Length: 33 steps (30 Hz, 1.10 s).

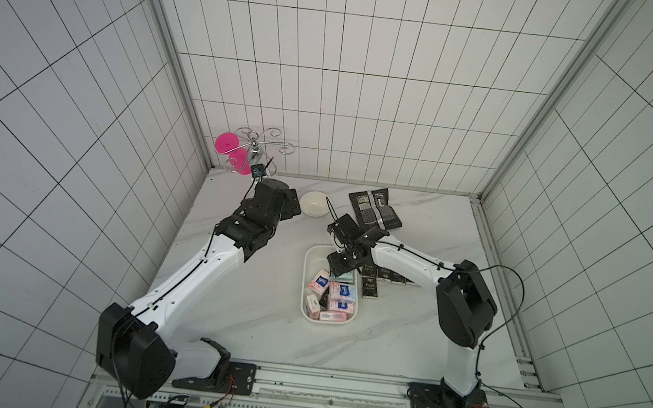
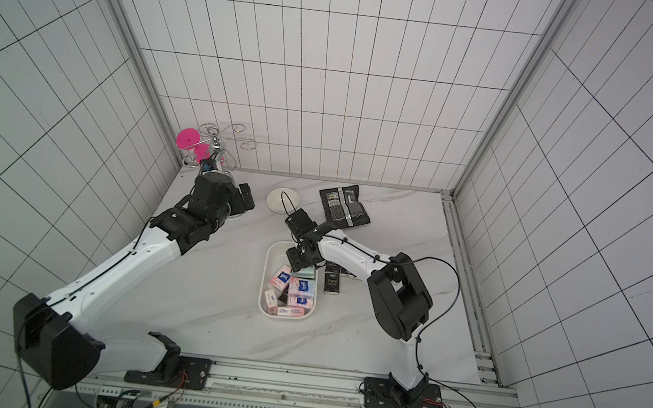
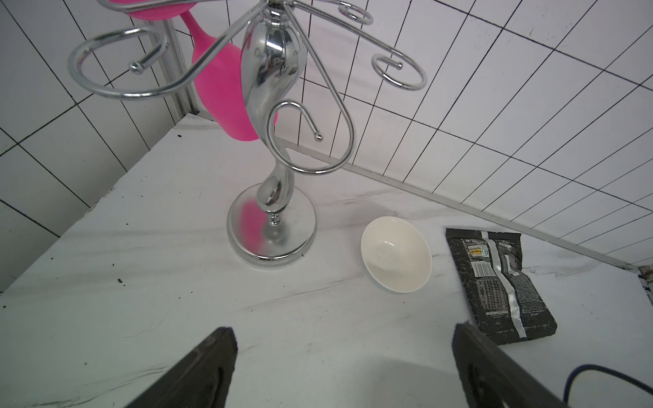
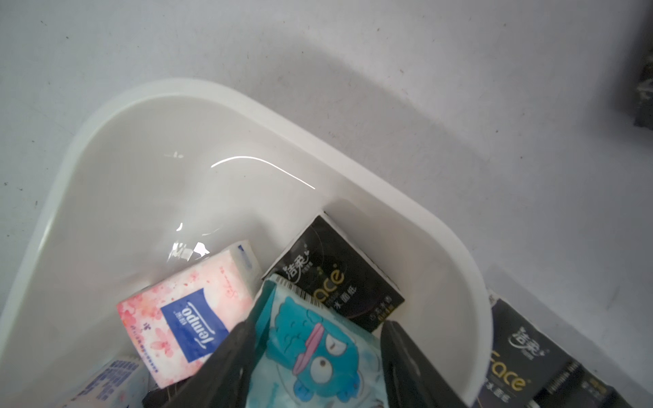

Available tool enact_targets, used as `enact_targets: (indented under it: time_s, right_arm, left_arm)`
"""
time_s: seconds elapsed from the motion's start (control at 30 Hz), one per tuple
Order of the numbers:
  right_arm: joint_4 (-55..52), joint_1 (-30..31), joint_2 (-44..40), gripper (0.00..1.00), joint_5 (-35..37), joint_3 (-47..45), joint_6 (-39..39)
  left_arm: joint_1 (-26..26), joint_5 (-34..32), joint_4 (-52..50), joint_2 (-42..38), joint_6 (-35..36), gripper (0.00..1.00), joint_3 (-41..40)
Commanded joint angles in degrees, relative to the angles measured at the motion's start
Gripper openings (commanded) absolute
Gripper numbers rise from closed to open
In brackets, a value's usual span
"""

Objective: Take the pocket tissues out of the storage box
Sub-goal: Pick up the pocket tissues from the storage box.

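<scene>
Teal packet (image 4: 318,360) perhaps within end effector (image 4: 316,324)

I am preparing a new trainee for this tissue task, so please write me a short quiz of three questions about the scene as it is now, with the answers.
1. Choose one: the packet between the fingers of the right tool is of which colour? A pink, B teal, C black.
2. True or false: the left tool is open, with nothing between its fingers.
3. Short answer: where do the black Face packets lie that are outside the storage box?

Key
1. B, the teal packet.
2. True.
3. On the table, beside the box, on the robot's right side.
</scene>
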Motion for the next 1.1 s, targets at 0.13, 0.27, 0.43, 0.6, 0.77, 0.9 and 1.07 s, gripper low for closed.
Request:
enact_targets:
  time_s: [0.13, 0.27, 0.43, 0.6, 0.77, 0.9, 1.07]
  right_arm:
    - [-3.59, -0.14, 4.78, 0.62, -3.33, 4.08, 0.76]
    - [-3.39, -0.05, 5.85, 0.62, -4.78, 4.00, 1.92]
    - [0.88, 0.06, 5.71, 0.60, -10.25, 3.27, 3.65]
    - [5.70, 0.20, 3.42, 0.59, -15.99, 2.78, 6.56]
    - [8.31, 0.19, -1.42, 0.58, -18.22, 0.81, 7.95]
    - [7.51, -0.10, -4.68, 0.58, -15.78, -0.62, 7.16]
    - [0.63, -0.11, -6.03, 0.59, -10.63, -1.45, 3.80]
  left_arm:
    - [-0.31, -0.12, 1.00, -1.40, 0.04, 0.99, -0.57]
    - [-0.31, -0.21, 1.16, -1.51, 0.12, 0.99, -0.48]
    - [-0.29, -0.03, 1.33, -1.39, 0.26, 0.99, -0.23]
    - [-0.29, -0.18, 1.03, -1.45, 0.45, 0.99, 0.39]
    - [-0.05, -0.65, 0.98, -1.66, 0.60, 0.99, 0.31]
    - [0.17, -0.58, 1.07, -1.44, 0.44, 0.99, 0.39]
    - [0.24, -0.03, 1.33, -0.83, 0.40, 0.99, 0.65]
